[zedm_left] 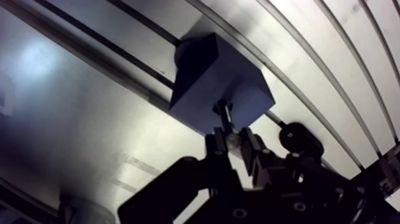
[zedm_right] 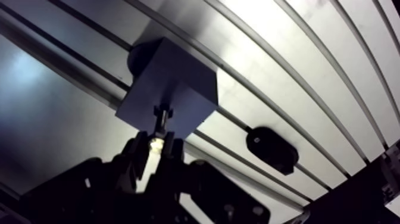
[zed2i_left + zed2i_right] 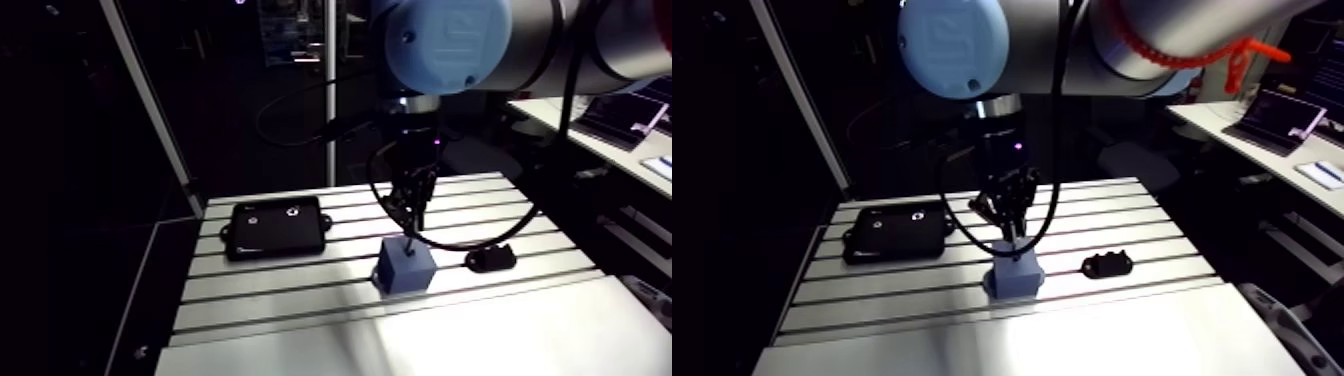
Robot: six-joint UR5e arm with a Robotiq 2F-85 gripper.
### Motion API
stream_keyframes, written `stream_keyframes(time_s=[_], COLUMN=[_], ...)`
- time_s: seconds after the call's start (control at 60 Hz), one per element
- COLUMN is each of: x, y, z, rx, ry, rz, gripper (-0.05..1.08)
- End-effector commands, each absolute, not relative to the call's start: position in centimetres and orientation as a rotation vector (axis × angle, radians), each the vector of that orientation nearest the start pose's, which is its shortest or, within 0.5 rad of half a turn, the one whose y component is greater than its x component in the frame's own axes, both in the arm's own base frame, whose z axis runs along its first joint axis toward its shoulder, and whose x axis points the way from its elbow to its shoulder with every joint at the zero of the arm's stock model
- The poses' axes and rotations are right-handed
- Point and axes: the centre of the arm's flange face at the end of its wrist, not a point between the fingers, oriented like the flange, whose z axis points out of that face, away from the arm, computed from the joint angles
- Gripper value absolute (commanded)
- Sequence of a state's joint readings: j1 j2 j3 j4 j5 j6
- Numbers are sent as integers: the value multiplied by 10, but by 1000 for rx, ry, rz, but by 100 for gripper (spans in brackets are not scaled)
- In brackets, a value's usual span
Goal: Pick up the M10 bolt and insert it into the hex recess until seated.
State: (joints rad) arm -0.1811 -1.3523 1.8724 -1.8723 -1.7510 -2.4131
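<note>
Fingers of the black gripper (image 1: 233, 142) clench the small dark steel M10 bolt (image 1: 222, 111) over the blue square block (image 1: 202, 77). It seems stiff, light and slippery; gripping near the head looks safest.

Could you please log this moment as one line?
phase: insertion | gripper: shut on bolt | bolt tip: at blue block top | seated: no

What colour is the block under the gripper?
Blue-grey. The block shows its colour best in the arm view.
</note>
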Motion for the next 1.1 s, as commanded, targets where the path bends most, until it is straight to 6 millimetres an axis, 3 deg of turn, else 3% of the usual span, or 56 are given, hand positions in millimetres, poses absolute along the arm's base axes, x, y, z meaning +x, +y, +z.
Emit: stream_keyframes(time_s=[0.017,1.1], x=[-521,-520], y=[-22,-21], z=[263,255], rx=[-959,-957], ry=[2697,2684], rz=[71,59], gripper=[75,75])
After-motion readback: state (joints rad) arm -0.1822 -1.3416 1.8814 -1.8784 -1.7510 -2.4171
